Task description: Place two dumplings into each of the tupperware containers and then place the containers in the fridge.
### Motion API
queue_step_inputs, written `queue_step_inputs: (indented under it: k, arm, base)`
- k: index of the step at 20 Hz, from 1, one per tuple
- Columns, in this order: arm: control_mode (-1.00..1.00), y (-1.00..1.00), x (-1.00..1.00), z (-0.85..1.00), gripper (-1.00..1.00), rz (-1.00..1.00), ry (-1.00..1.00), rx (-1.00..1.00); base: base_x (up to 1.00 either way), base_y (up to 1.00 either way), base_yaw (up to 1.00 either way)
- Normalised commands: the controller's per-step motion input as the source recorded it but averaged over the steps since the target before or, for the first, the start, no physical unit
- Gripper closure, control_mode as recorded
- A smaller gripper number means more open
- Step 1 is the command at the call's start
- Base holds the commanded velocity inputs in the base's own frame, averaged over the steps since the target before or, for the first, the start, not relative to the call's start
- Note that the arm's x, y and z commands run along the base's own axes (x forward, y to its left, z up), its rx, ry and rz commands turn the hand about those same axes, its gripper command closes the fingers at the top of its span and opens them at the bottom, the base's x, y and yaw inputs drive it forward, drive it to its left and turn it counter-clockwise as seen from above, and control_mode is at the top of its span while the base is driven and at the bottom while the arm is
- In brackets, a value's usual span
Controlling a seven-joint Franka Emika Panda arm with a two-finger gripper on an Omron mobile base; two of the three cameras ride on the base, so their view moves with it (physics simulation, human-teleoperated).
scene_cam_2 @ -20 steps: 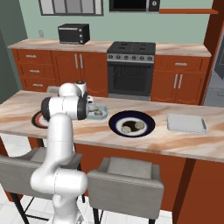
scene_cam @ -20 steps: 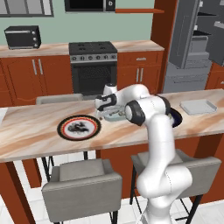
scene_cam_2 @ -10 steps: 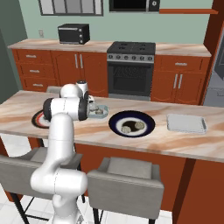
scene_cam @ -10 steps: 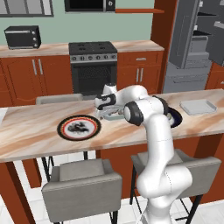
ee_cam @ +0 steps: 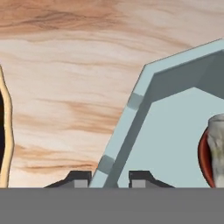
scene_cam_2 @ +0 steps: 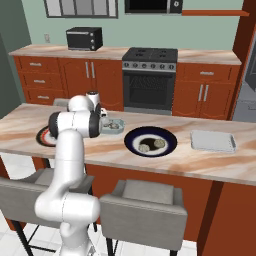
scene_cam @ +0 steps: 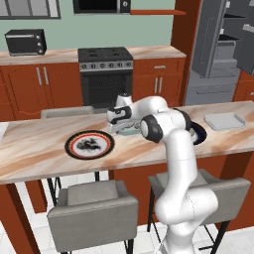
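One arm bends low over the island counter (scene_cam: 39,158), its gripper (ee_cam: 109,177) clamping the wall of the pale blue tub (ee_cam: 175,131) with one tip on each side. Two dumplings sit inside that tub. Two dumplings (scene_cam_2: 151,145) lie on the dark-blue plate (scene_cam_2: 169,136), with the grey tub (scene_cam_2: 212,141) farther right, and the fridge (scene_cam: 221,47) beyond.

gripper (ee_cam: 108,181) jaws closed in from wide open, fingertips now straddling pale blue tub (ee_cam: 175,131) rim; hand dipped slightly lower.
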Motion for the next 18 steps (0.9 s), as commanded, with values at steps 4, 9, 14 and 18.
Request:
queue_step_inputs:
  k: [4, 9, 14, 18]
  arm:
    - [-1.0, -0.32, -0.32, 0.18, 1.0, 0.03, 0.0, -0.01]
    - [-1.0, -0.48, -0.65, 0.49, 1.0, 0.11, 0.0, -0.01]
    - [-1.0, -0.29, -0.94, 0.34, 1.0, 0.21, -0.01, -0.07]
    - [-1.0, -0.03, -1.0, 0.48, 1.0, 0.39, -0.17, -0.1]
  base:
    - [0.0, 0.0, 0.0]
    - [0.0, 0.0, 0.0]
    - [0.0, 0.0, 0.0]
    - [0.0, 0.0, 0.0]
